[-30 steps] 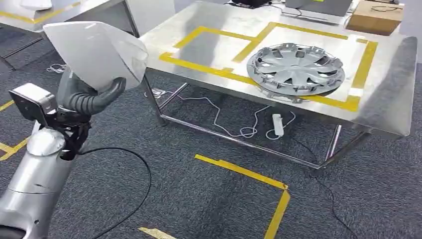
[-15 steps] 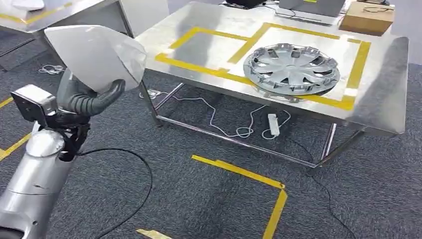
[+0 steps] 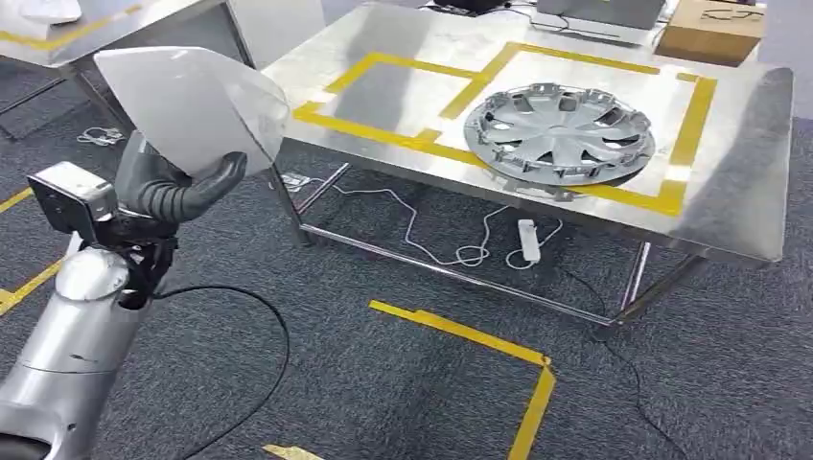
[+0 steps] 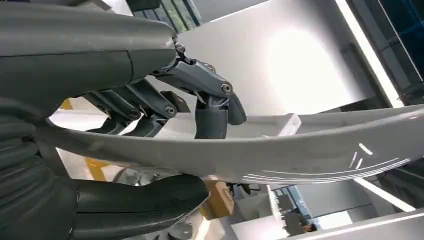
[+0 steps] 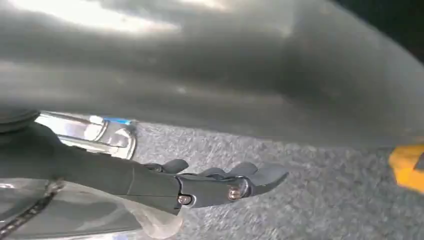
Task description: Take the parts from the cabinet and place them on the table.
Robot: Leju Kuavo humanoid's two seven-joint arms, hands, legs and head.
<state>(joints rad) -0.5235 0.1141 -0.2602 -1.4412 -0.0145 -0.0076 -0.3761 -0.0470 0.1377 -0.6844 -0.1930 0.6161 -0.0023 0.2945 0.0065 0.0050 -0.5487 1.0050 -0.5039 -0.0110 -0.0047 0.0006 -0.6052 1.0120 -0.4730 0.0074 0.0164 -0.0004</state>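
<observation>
My left hand [image 3: 174,190] holds a pale grey curved panel [image 3: 188,102] up at the left of the head view, thumb under its lower edge. In the left wrist view the panel [image 4: 300,150] is pinched between the thumb below and the fingers [image 4: 210,107] above. A silver wheel cover [image 3: 559,131] lies on the steel table [image 3: 748,192], inside a yellow taped box. The panel is to the left of the table's near corner, over the carpet. My right hand [image 5: 200,187] hangs over grey carpet with its fingers stretched out and nothing in them.
A second taped box [image 3: 393,91] on the table is bare. A cardboard box [image 3: 711,29] sits at the far edge. Cables and a power strip [image 3: 526,240] lie under the table. Yellow floor tape [image 3: 479,335] crosses the carpet. Another table [image 3: 77,29] stands at the far left.
The whole picture has shifted a little, so the camera has moved. My left hand still holds the panel, now slightly further right in the picture.
</observation>
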